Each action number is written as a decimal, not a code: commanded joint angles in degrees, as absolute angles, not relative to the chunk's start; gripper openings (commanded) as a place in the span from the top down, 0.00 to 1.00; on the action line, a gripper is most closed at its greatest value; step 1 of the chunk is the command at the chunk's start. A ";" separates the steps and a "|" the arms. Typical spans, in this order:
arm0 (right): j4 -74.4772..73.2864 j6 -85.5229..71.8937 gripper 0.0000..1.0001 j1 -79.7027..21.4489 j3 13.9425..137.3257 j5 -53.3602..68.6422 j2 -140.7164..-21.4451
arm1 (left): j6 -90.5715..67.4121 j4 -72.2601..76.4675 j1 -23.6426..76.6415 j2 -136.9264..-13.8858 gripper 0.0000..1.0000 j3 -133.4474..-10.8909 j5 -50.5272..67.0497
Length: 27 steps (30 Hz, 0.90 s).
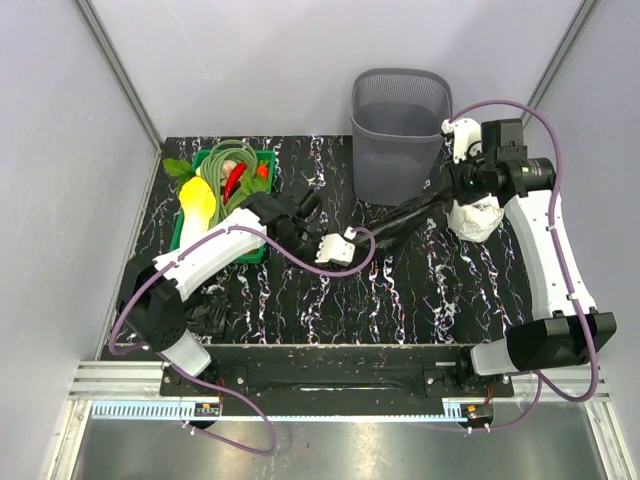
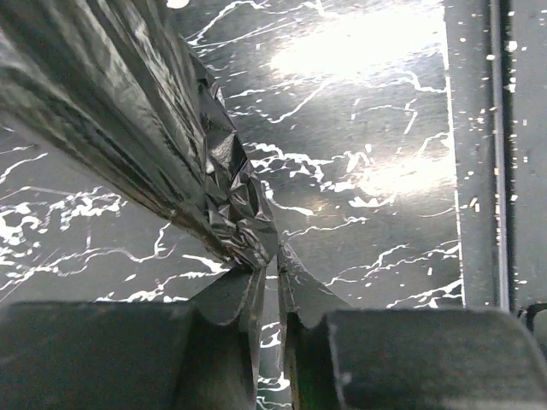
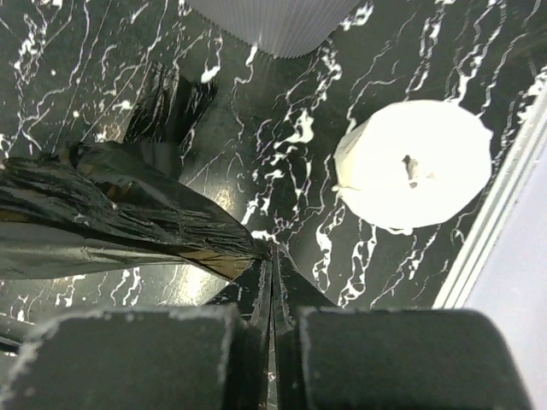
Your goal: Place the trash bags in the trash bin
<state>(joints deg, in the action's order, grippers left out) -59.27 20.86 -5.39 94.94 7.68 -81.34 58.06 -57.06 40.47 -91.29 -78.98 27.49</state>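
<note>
1. Bag position. We find one bag (image 1: 400, 215) drawn into a long strip between the two grippers, above the table (image 1: 420, 290). Its long axis runs from table centre up and to the right, ending just in front of the bin (image 1: 395, 150). A second bag (image 1: 210, 310) lies crumpled by the left arm's base, well apart from the bin.

2. Right gripper (image 3: 273, 252). The fingers are pressed together with the bag's end pinched between their tips. The film fans out to the left from them. This gripper sits near the bin's front right corner, with the white roll (image 1: 475, 220) just beside it.

3. Left gripper (image 2: 272, 260). The fingers stand a narrow slit apart, and the table shows through the gap. The bag's crumpled end meets the tips at the left finger. We cannot tell whether that end is pinched or merely resting there.

4. Governing relation. The bin lies beyond the right gripper, at the far side of the table, so the right arm is the nearer. We judge that the right end must go up and over the rim first, with the strip trailing lengthwise behind it.

5. Caution. If the left end is free, we expect the strip to hang and swing; keep it off the bin's outer wall.
</note>
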 commanded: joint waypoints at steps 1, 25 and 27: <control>-55.64 22.67 1.00 -5.10 90.36 12.29 -79.19 | 58.89 -60.64 41.92 -93.86 0.82 -80.16 32.52; -52.56 32.16 1.00 -2.90 81.39 10.71 -72.69 | 49.50 -46.24 44.56 -94.92 0.62 -72.31 30.32; -53.43 33.66 1.00 -2.81 79.99 13.52 -71.28 | 44.49 -42.29 43.95 -96.23 0.57 -76.80 31.72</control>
<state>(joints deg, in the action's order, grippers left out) -52.40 29.52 -2.83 81.93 6.22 -74.91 52.47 -51.48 45.23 -96.62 -68.23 28.03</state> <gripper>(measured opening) 0.007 0.388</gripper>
